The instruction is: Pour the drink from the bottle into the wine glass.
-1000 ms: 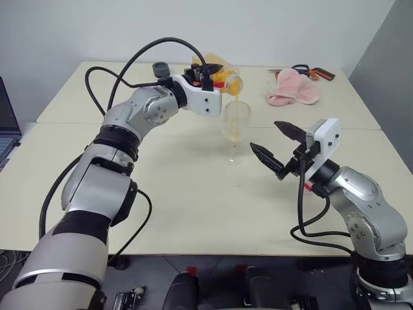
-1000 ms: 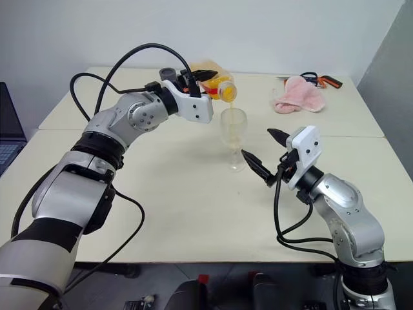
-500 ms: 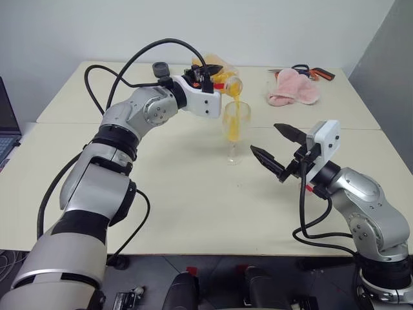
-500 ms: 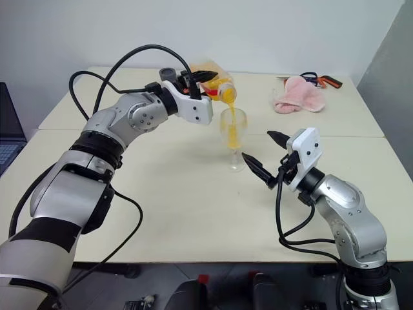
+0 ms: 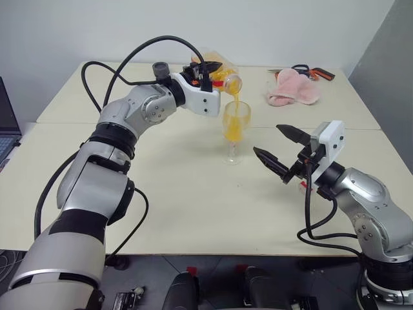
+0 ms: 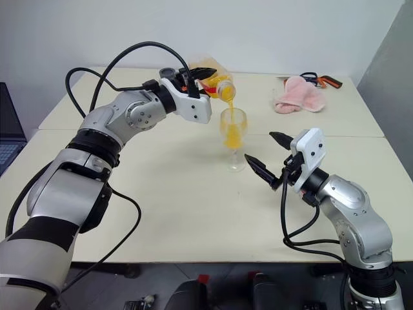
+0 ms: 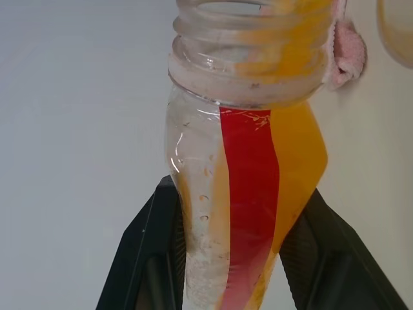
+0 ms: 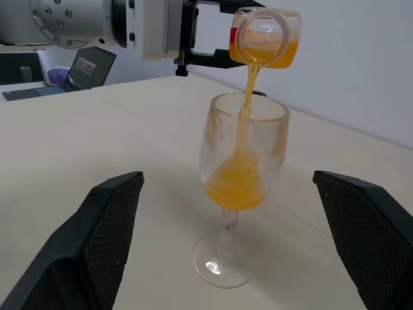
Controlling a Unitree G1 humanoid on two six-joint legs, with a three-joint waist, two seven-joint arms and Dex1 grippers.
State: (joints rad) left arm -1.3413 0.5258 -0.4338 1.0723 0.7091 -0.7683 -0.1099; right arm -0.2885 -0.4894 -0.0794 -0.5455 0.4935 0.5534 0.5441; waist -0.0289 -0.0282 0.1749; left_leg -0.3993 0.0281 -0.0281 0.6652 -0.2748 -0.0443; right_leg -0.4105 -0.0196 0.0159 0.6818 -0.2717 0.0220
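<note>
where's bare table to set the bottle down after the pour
Bare table lies near the robot, on the left of the wine glass. Crowded: the far right corner with the pink cloth, and beside the glass where the open right pincer hovers.

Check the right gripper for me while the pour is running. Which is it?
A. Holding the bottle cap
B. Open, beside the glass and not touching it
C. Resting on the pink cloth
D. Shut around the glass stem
B: the right gripper has its fingers spread and empty, short of the wine glass, while the left gripper tips the bottle over it.
</note>
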